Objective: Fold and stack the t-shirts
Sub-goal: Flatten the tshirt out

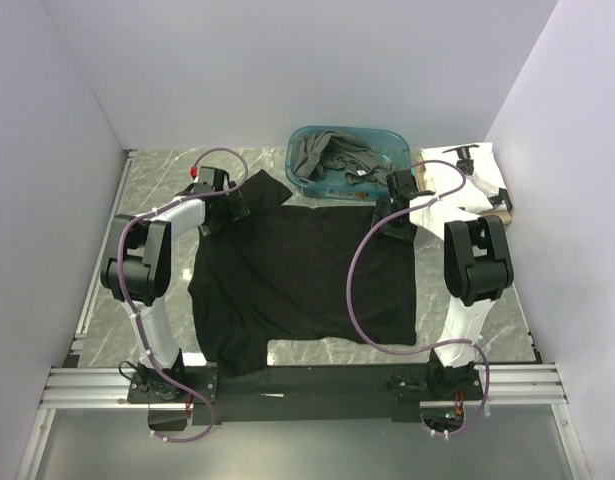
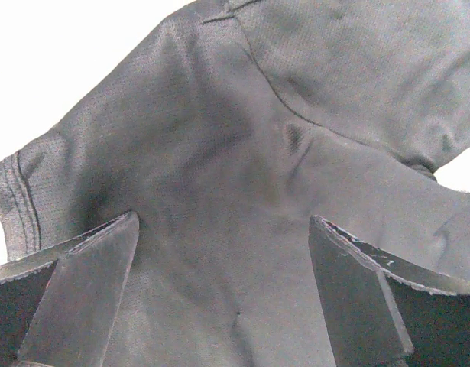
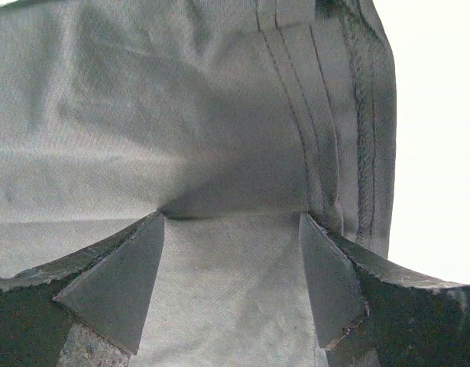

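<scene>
A plain black t-shirt (image 1: 297,280) lies spread flat on the marble table. My left gripper (image 1: 237,208) is open over its far left shoulder and sleeve. In the left wrist view the fingers (image 2: 82,283) stand wide apart with the shirt's cloth (image 2: 242,138) beneath them, my gripper (image 2: 223,229) holding nothing. My right gripper (image 1: 395,222) is open at the shirt's far right corner. In the right wrist view my gripper (image 3: 231,222) straddles the cloth (image 3: 181,115) beside a stitched hem (image 3: 357,138).
A teal tub (image 1: 397,140) at the back holds dark grey shirts (image 1: 332,158). A white printed shirt (image 1: 482,170) lies at the back right with a tan edge (image 1: 505,208) beside it. The black shirt's near left corner reaches the front rail (image 1: 317,378).
</scene>
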You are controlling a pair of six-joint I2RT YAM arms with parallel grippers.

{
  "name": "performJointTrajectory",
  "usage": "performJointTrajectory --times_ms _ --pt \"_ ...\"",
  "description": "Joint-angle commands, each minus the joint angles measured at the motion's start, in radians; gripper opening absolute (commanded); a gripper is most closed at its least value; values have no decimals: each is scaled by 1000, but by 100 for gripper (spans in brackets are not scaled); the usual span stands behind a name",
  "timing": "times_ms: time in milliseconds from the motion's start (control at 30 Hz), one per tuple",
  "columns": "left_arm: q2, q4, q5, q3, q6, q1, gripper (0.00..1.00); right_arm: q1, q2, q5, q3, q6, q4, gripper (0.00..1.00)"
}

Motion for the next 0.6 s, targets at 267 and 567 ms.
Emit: performJointTrajectory --times_ms 267,567 --pt "97 7 39 101 42 27 100 -28 36 91 79 8 -57 79" --pt "61 -2 117 204 67 29 99 -35 -33 79 102 -9 -42 80"
